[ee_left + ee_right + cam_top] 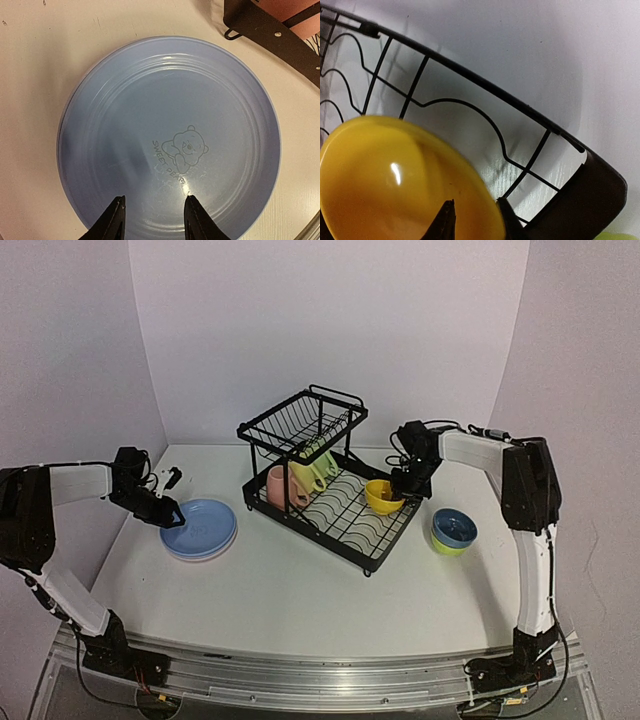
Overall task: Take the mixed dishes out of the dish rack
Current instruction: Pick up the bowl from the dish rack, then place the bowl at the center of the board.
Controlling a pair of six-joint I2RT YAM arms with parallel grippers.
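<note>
- Two fingers of our left gripper (154, 216) stand apart, empty, above the near rim of the blue plate (170, 130), which lies on the table (30, 60) left of the dish rack (590, 200).
- Our right gripper (476, 220) straddles the rim of the yellow bowl (395, 185) in the rack's lower tray; we cannot tell whether it pinches.

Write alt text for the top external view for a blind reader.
A black two-tier wire dish rack stands at centre, holding pink, yellow and green mugs and a yellow bowl, whose rim the right gripper meets. The left gripper hovers over a blue plate at left; a blue bowl nested in a green bowl sits at right.
</note>
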